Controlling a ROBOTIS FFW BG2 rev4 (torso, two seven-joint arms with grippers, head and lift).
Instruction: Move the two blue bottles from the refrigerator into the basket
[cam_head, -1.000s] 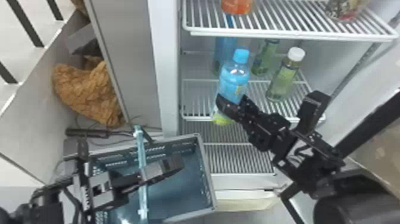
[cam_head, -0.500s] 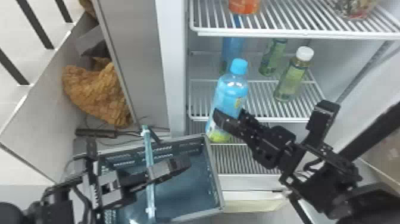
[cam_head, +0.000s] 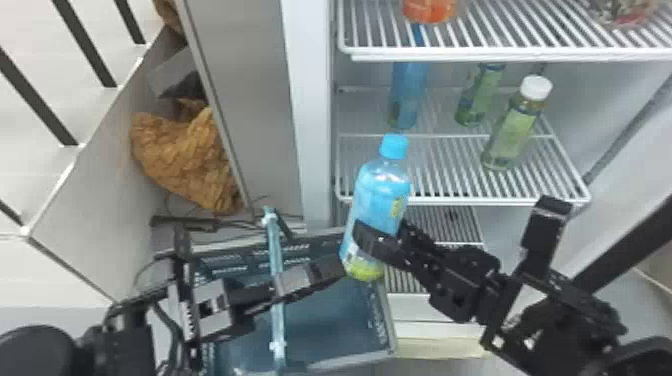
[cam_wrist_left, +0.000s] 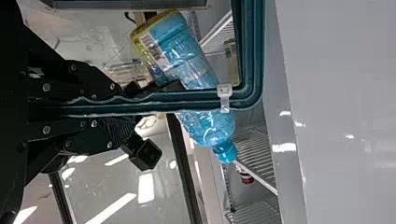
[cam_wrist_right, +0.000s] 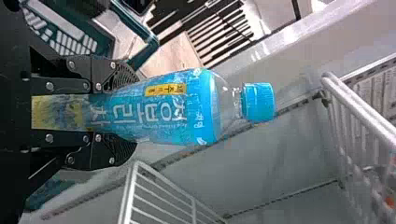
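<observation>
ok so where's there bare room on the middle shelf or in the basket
Middle shelf: front stretch left of the white-capped bottle. Basket: floor between its handle and right wall. Crowded: around the basket's far right corner, near left claw, right claw and held blue bottle.

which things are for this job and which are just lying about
Job: blue bottle in right gripper, shelved blue bottle, basket, refrigerator, left gripper

Lying about: white-capped green bottle, other green bottle, orange container, crumpled brown bundle
</observation>
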